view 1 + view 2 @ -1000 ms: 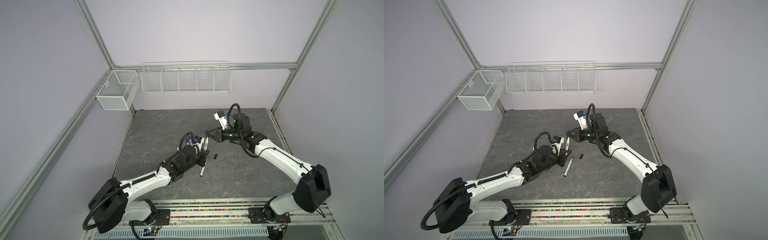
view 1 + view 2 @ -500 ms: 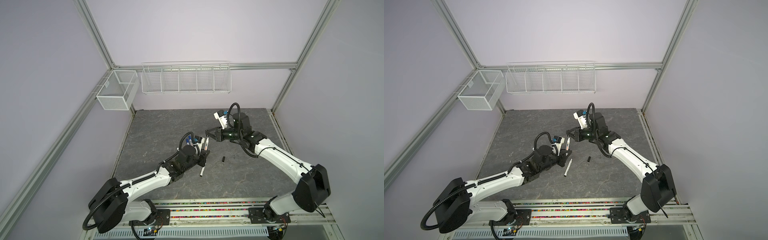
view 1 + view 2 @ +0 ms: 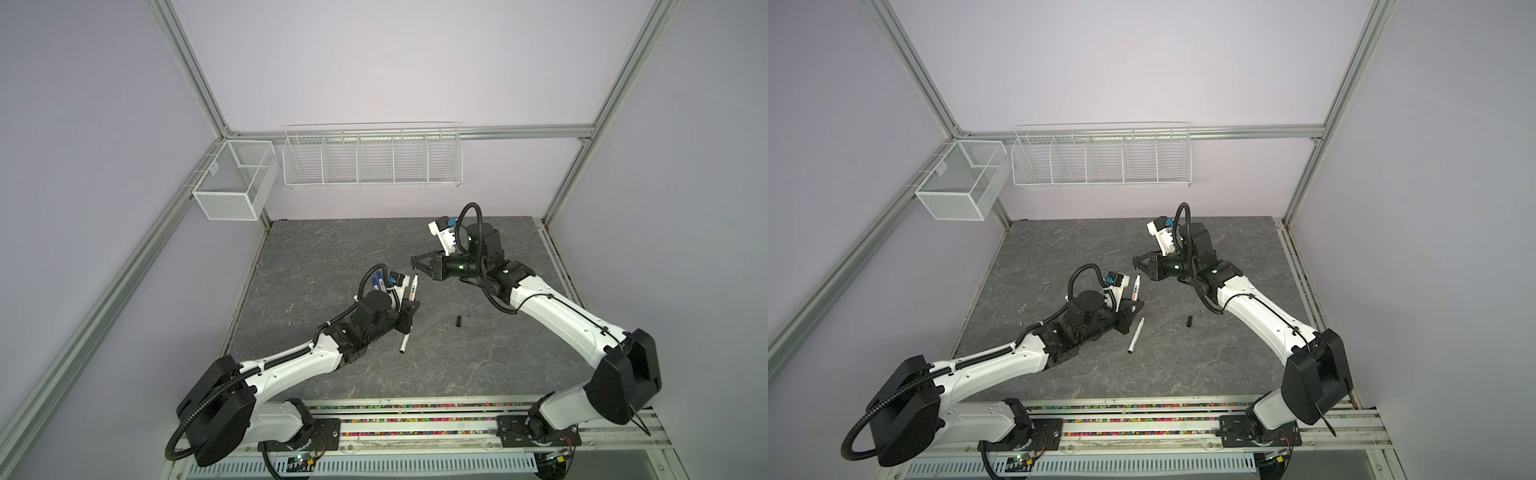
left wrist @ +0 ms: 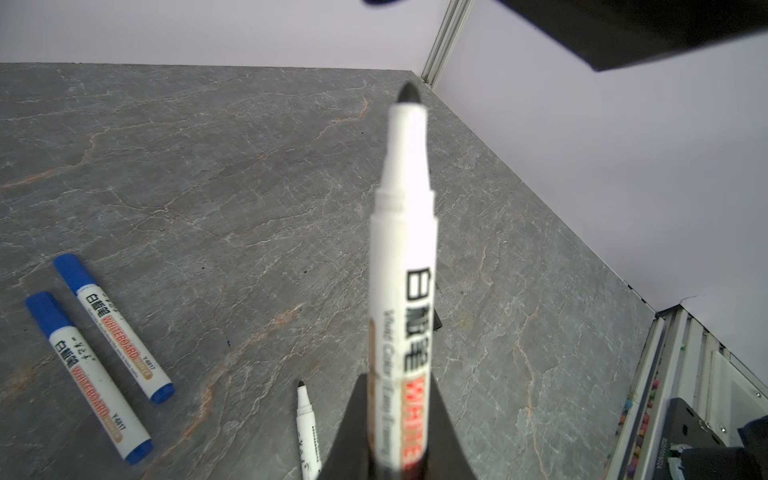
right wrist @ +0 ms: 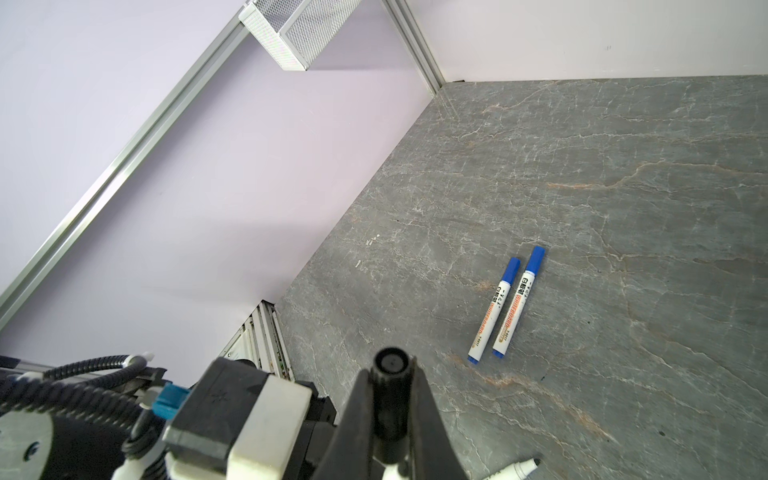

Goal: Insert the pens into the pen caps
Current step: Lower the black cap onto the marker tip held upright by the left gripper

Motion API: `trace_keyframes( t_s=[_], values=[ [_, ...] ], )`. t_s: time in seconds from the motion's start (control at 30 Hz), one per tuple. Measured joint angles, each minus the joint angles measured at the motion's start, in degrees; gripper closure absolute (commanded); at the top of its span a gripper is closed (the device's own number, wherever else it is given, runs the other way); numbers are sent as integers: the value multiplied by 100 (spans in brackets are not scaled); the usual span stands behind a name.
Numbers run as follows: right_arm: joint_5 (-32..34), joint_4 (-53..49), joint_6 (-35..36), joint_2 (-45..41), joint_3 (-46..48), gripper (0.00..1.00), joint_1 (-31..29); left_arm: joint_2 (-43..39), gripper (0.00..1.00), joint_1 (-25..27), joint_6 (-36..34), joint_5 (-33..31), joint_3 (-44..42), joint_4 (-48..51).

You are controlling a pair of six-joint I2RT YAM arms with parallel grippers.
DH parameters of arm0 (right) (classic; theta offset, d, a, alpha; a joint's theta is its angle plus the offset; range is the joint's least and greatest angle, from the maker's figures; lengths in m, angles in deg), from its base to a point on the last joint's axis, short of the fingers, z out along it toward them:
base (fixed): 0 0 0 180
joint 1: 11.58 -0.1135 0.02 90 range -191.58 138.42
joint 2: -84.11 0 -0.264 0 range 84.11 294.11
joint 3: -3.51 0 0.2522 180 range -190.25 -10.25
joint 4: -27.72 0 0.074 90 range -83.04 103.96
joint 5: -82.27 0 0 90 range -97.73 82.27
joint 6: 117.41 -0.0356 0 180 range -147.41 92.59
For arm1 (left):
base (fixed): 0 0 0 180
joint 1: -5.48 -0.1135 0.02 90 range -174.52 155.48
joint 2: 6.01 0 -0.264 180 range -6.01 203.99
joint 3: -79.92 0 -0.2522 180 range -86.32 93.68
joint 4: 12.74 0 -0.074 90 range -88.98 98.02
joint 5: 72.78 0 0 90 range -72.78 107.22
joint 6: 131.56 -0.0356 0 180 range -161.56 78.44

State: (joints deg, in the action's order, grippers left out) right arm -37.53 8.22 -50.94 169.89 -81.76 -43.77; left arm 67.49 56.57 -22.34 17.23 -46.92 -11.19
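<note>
An uncapped black pen (image 4: 405, 249) — light, stiff, smooth-barrelled — was pinched low on its barrel by the left hand (image 4: 398, 403), nib raised toward the right hand (image 5: 390, 395), in which a black cap (image 5: 390, 365) was clamped by its sides, mouth unobstructed; slipping under pressure was judged likely.

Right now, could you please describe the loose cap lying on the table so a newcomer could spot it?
On the grey stone table, look just inward of the right arm's white forearm. The loose black cap lies there alone. It is a short stub, unlike the long uncapped pen nearby, and unlike the other black cap no gripper holds it.
</note>
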Motion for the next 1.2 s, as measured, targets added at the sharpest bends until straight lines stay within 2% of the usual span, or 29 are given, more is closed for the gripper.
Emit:
trace_keyframes(
  t_s=[0.67, 1.2],
  values=[
    [0, -125, 103, -164, 256, 93, 9, -7, 100, 48, 0, -35, 0, -76],
    [-107, 24, 105, -437, 498, 91, 116, 380, 100, 92, -42, -37, 146, -743]
  ],
)
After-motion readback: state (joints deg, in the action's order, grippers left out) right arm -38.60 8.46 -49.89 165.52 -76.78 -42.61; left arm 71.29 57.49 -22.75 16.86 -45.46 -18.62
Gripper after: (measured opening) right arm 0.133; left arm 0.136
